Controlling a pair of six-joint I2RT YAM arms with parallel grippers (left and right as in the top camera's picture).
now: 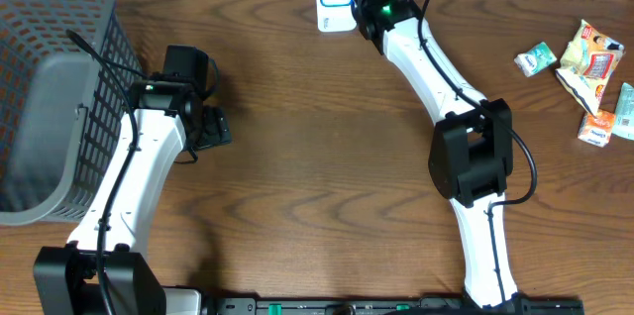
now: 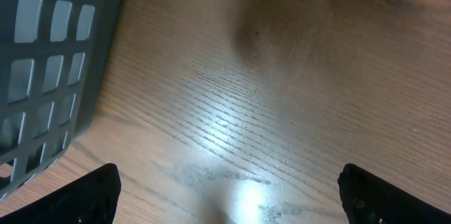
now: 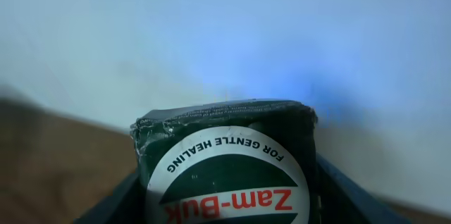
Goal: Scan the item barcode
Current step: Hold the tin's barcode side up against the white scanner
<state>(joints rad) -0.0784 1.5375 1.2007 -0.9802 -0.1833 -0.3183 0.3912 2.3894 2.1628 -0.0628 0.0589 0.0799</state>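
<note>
**Box (image 3: 225, 168) in R gripper (image 3: 229, 199), up at scanner (image 1: 330, 13)**

Box fills the lower middle of the R wrist view. It is dark green w/ a round white label reading "Zam-Buk" and "for gentle healing", seen upside down. Its top edge looks scuffed. R gripper is clamped on it, fingers (image 3: 345, 189) against both sides, jaws approx. half apart. Behind the box is a pale surface w/ a blue glow, prob. the scanner face, though it's too blurred to be sure.

Overhead, the R arm (image 1: 436, 77) reaches to the far edge of the table (image 1: 297, 157), its gripper over the white scanner.

L gripper (image 2: 225, 196) hangs over bare wood, jaws spread wide, nothing between them. Grey basket (image 1: 50, 87) sits just beside it.

Packets (image 1: 584, 67) lie at the far R edge, well apart from both arms.
</note>
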